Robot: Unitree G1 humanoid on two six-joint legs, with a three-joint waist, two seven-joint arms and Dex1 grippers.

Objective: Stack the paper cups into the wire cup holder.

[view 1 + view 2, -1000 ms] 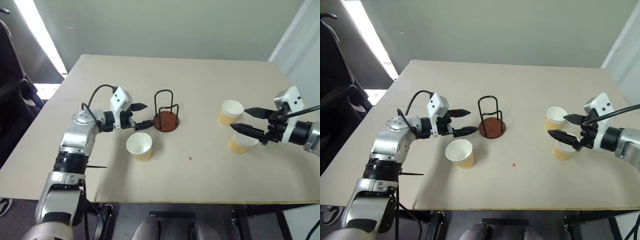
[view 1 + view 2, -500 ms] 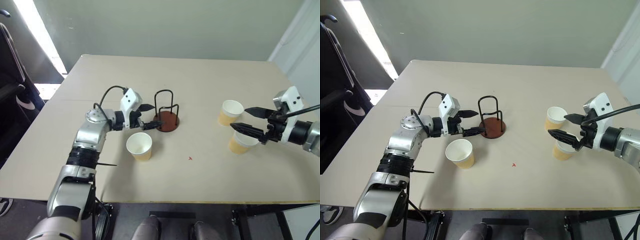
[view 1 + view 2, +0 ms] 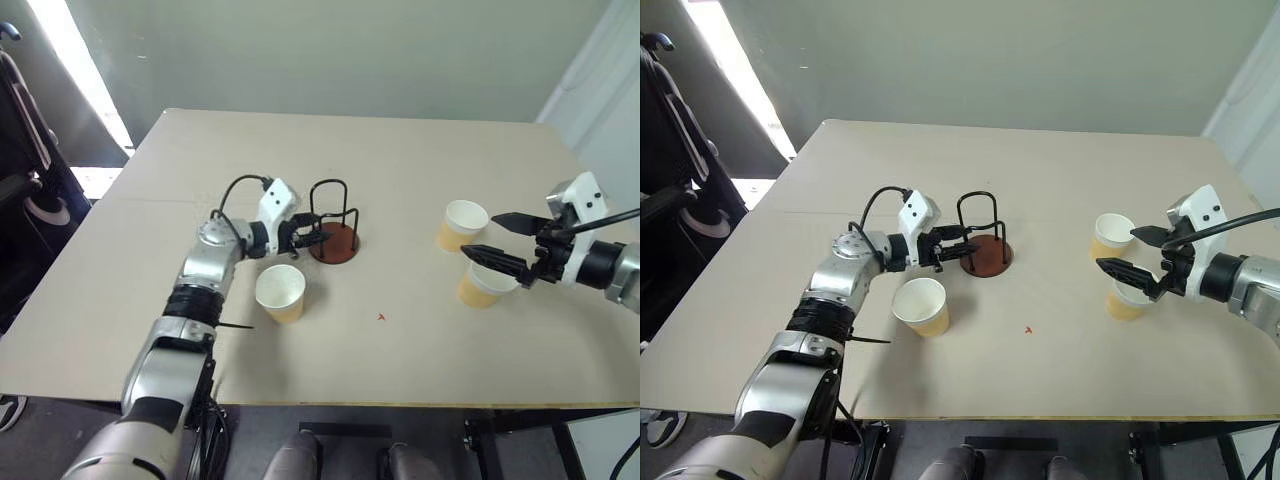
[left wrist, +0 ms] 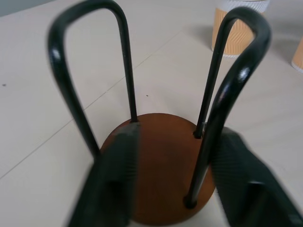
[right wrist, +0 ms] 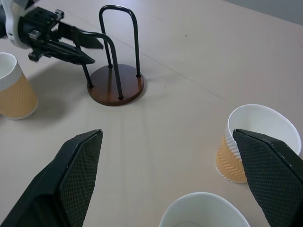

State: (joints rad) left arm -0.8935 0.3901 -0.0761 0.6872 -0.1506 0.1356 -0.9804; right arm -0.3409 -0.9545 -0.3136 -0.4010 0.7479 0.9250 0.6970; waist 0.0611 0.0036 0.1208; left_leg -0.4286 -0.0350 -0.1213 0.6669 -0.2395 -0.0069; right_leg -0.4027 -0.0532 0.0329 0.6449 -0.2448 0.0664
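1. The wire cup holder [image 3: 333, 227] stands upright near the middle of the table [image 3: 400, 170], its round reddish-brown base flat on the surface and its black wire loops rising from it. No cup sits in it.
2. The left gripper [image 3: 312, 236] is at the holder's left side, close to level. Its two fingers are partly closed, one on each side of the nearest wire loop; from the left wrist view the fingers [image 4: 116, 179] sit low over the brown base with the loop between them. I cannot tell whether they actually press on the wire.
3. One paper cup [image 3: 280, 293] stands upright on the table just in front of the left gripper and holder, touching neither.
4. Two more paper cups stand upright well off to the right: the farther cup [image 3: 462, 224] and the nearer cup [image 3: 482, 286], close together.
5. The right gripper [image 3: 496, 239] hovers by those two cups with its fingers spread wide, holding nothing. One finger points over the gap beside the farther cup, the other lies across the nearer cup's rim as seen from above.
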